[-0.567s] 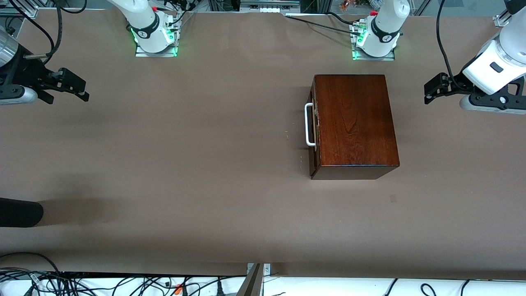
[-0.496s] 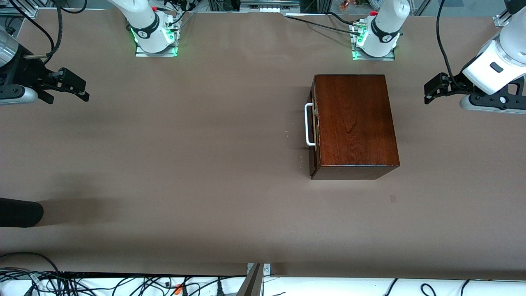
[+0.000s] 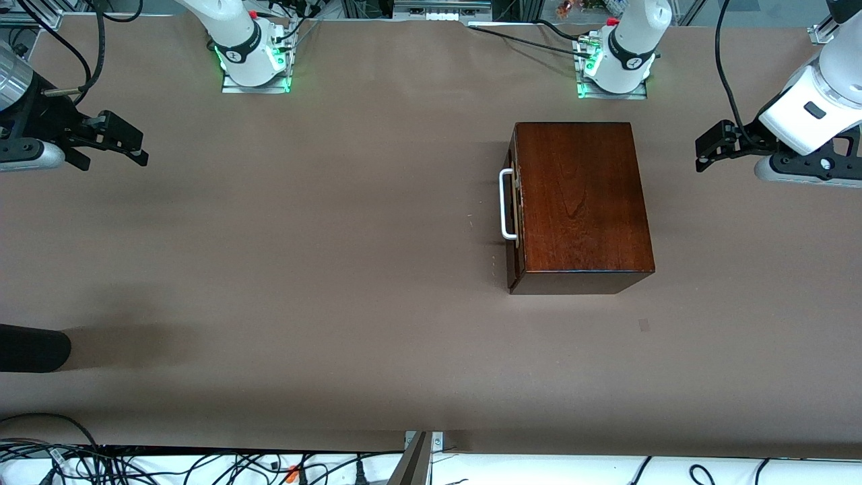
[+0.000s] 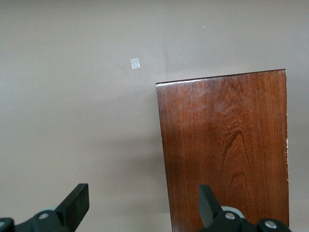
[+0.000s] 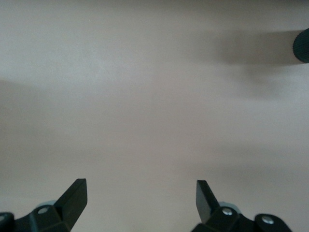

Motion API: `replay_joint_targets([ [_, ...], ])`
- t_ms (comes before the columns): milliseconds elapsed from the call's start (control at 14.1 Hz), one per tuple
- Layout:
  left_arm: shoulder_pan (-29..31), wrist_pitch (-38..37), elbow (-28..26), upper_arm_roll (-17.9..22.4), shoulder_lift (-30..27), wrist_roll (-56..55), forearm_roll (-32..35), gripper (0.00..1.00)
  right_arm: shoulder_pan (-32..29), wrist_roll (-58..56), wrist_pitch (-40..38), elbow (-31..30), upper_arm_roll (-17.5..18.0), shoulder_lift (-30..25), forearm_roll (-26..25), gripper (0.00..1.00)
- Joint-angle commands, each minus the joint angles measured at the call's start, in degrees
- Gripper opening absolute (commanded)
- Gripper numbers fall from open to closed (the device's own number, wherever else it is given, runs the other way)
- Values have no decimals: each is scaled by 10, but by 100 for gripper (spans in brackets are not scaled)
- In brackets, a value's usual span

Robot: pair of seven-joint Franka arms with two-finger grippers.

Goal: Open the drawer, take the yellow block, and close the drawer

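**Front view: the handle faces the right arm, though the left arm hangs closer to the box**

Front view gives us the relation that matters. The wooden box (image 3: 579, 202) sits on the tabletop (image 3: 337, 269) toward the left arm's end, about midway between the edge where the robot bases stand and the camera's edge. Its drawer (image 3: 514, 209) is shut, and the white bar handle (image 3: 506, 204) is on the face turned toward the right arm's end of the table. The bar's long axis runs from the bases' edge toward the camera's edge, so we judge a grip needs the fingers closing across it, along the table's length.

The left gripper (image 3: 704, 151) hovers over the tabletop just beside the box, off its closed back face, fingers spread wide and empty; its wrist view shows the box top (image 4: 224, 150) under one fingertip (image 4: 206, 200). It is the nearer arm, but it would have to reach over the box to get at the handle.

The right gripper (image 3: 131, 145) hovers over bare tabletop at its own end, well apart from the box, jaws wide with nothing between them; the right wrist view shows only tabletop and a dark rounded object (image 5: 302, 46) at the picture's rim. From it the handle lies straight along the table's length, so we think this arm has the cleaner pull.

We cannot see the yellow block; we suppose it lies inside the shut drawer.
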Motion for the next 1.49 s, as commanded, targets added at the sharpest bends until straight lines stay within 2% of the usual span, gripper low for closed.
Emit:
replay_joint_targets([
  [0,-5,5,7,-6,10,-9,-12,100,-1,8,-5,11,3,2,0,100],
  [284,-7,19,7,-83,15,-108,-15,100,-1,7,-3,11,3,2,0,100],
  [567,-9,43,12,-204,36,-262,4,100,-1,7,-4,11,3,2,1,100],
  [780,-35,46,47,-270,86,-368,43,100,-1,7,-4,11,0,3,1,100],
  [993,-118,46,65,-273,138,-453,100,100,-1,7,-2,11,0,3,1,100],
  [1418,-140,68,50,-273,206,-469,162,100,-2,7,-6,10,-1,3,1,100],
])
